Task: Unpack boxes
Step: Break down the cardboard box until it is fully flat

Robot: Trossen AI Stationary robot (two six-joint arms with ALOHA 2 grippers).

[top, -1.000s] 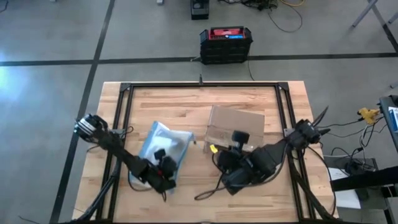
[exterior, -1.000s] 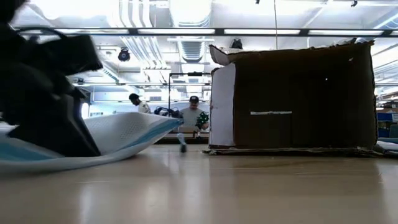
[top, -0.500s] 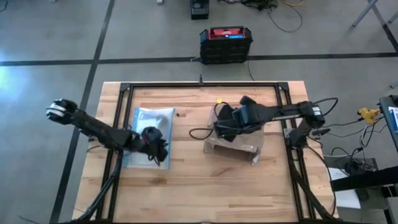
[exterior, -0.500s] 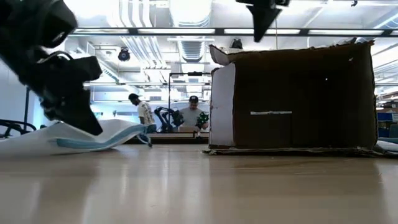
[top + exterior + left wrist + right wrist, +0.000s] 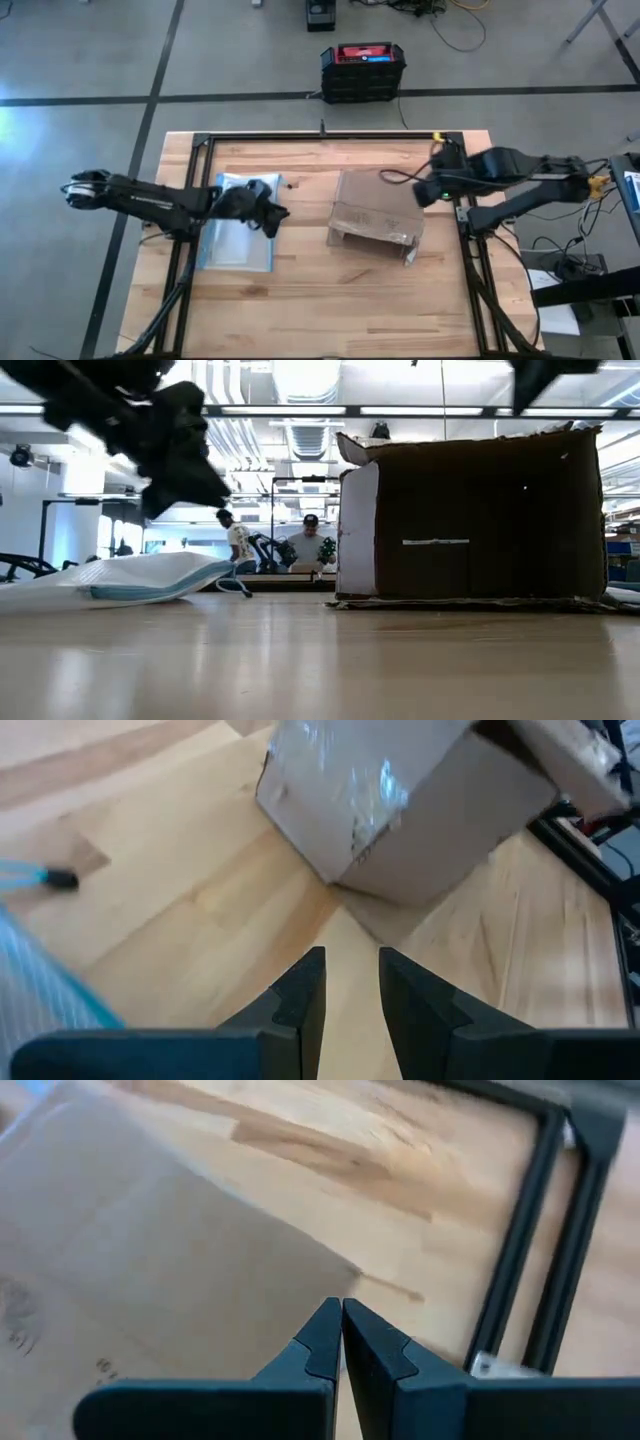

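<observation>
1. Since the earlier frame, the right arm has been drawn away from the middle of the table [image 5: 300, 300] and the left gripper lifted.
2. The box [image 5: 376, 210] is seen right of centre; it is judged light, stiff, slippery at its tape, best taken at a flap edge.
3. The clear pouch [image 5: 238, 235] lies left of it, released.
4. The left gripper [image 5: 275, 217] is slightly open, empty.
5. The right gripper [image 5: 421, 192] is closed, empty.

At the centre of the high view sits a plain brown corrugated cardboard box [image 5: 377, 208] with shiny clear tape, on a pale, striped blond-wood surface [image 5: 300, 300] edged by a black metal frame [image 5: 330, 137]. Left of it lies a flat clear plastic pouch with a light-blue edge [image 5: 236, 238]. At the top centre, on the grey floor crossed by dark lines [image 5: 90, 60], stands a black plastic case with a red top [image 5: 363, 70].
</observation>
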